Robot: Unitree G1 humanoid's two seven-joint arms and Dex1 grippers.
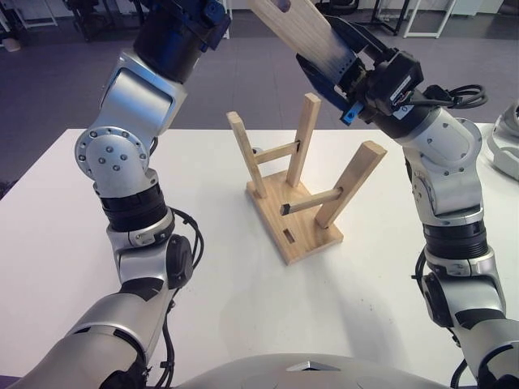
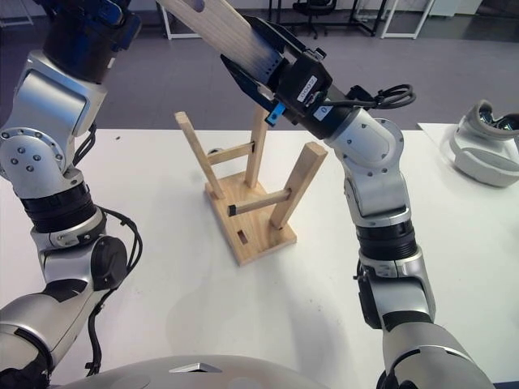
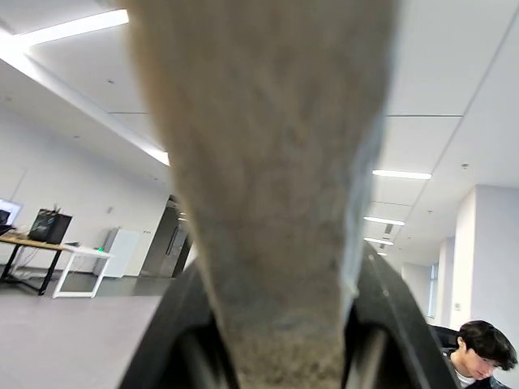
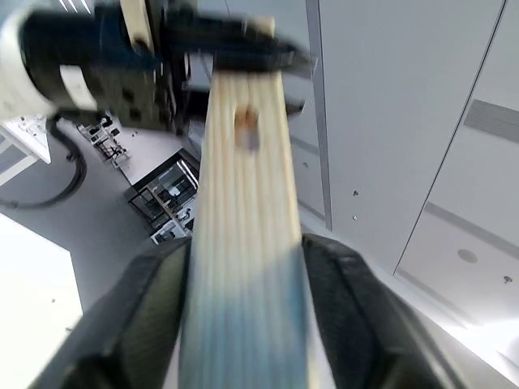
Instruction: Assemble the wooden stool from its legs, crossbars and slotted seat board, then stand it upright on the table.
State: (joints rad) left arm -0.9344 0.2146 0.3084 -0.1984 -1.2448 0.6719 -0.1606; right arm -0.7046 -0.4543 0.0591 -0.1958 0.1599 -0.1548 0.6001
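I pinch fourth leg aloft with left end effector and right end effector, 12 o'clock of seat | seat inverted on table; three legs, two crossbars fitted | remaining: last leg, flip upright

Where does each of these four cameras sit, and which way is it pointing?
Left eye view: on the head, looking forward and down at the table and upturned stool; both arms show.
Right eye view: its twin, same scene.
Left wrist view: left wrist, aimed up past the wooden leg to the ceiling; own fingers.
Right wrist view: right wrist, along that leg to the left gripper.
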